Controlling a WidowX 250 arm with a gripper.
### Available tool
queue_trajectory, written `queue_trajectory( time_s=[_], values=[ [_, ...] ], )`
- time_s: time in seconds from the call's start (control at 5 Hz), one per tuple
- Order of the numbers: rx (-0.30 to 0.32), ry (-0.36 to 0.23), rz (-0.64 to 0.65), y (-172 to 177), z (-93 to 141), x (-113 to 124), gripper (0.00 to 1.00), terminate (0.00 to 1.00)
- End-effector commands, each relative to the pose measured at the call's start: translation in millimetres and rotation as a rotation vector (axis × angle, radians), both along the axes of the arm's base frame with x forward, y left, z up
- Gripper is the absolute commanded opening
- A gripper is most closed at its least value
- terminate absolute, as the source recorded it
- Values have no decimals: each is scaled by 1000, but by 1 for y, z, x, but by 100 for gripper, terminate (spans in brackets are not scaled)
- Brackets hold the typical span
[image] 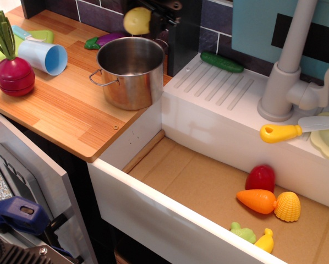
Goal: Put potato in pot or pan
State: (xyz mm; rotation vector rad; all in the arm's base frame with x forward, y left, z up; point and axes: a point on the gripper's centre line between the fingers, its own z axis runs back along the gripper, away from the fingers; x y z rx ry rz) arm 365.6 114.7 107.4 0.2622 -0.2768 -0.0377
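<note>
The pale yellow potato (137,20) is held in the air just above the far rim of the shiny steel pot (131,71), which stands on the wooden counter. My black gripper (149,17) is shut on the potato from the right, at the top of the view. Most of the gripper is cut off by the frame's top edge. The pot looks empty inside.
A light blue cup (43,56) lies on its side and a red radish toy (13,74) stands at the left. A purple eggplant (104,39) lies behind the pot. A green cucumber (221,61) lies on the white drainboard. Carrot (256,201), shell toy (288,207) and other foods lie in the sink; a grey faucet (288,60) stands at the right.
</note>
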Motion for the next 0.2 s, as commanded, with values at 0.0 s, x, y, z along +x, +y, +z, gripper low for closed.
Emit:
queue_trajectory(
  time_s=[0.0],
  values=[
    [17, -70, 1, 2, 26, 2, 100, 100]
  ],
)
